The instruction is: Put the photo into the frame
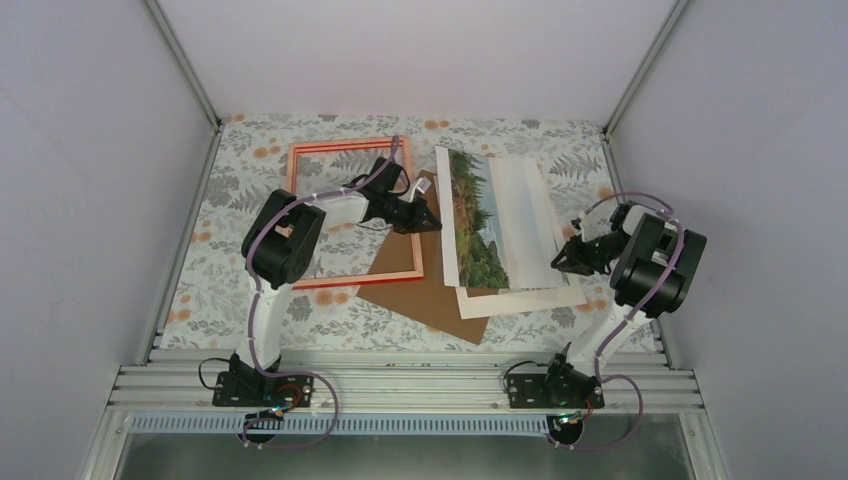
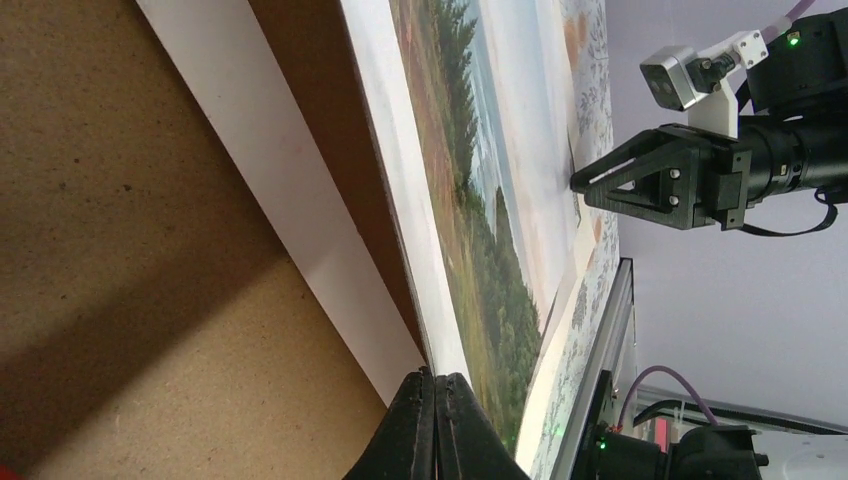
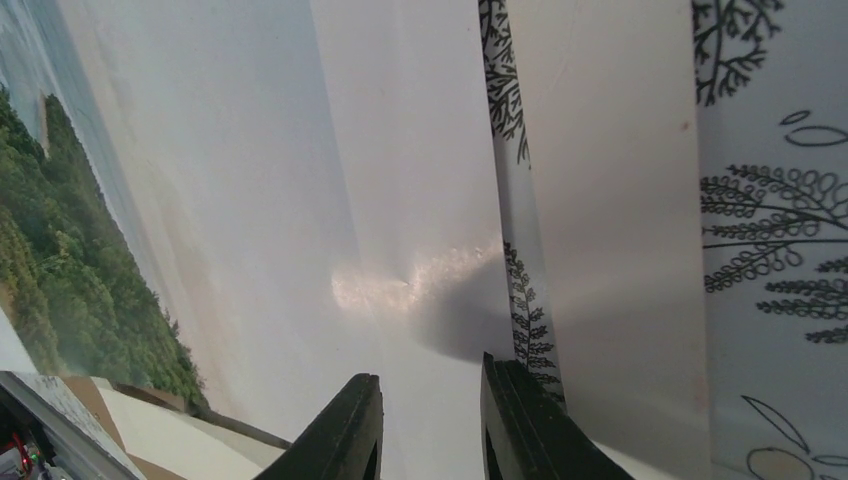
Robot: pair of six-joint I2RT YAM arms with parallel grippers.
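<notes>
The photo (image 1: 495, 215), a landscape print with trees and pale sky, lies right of centre on a white mat (image 1: 535, 297) and a brown backing board (image 1: 425, 290). The red frame (image 1: 355, 215) lies flat to its left, under my left arm. My left gripper (image 1: 428, 220) is shut on the photo's left edge; in the left wrist view its jaws (image 2: 436, 378) pinch the white border of the photo (image 2: 480, 200), which is raised above the mat (image 2: 300, 200). My right gripper (image 1: 562, 260) is partly open at the photo's right edge, its jaws (image 3: 430, 385) over the photo (image 3: 250, 200).
The backing board (image 2: 120, 250) sticks out from under the frame's right side toward the front. The mat's border (image 3: 610, 200) lies on the floral tablecloth (image 3: 770, 200). Enclosure walls stand close on both sides and at the back (image 1: 400, 60).
</notes>
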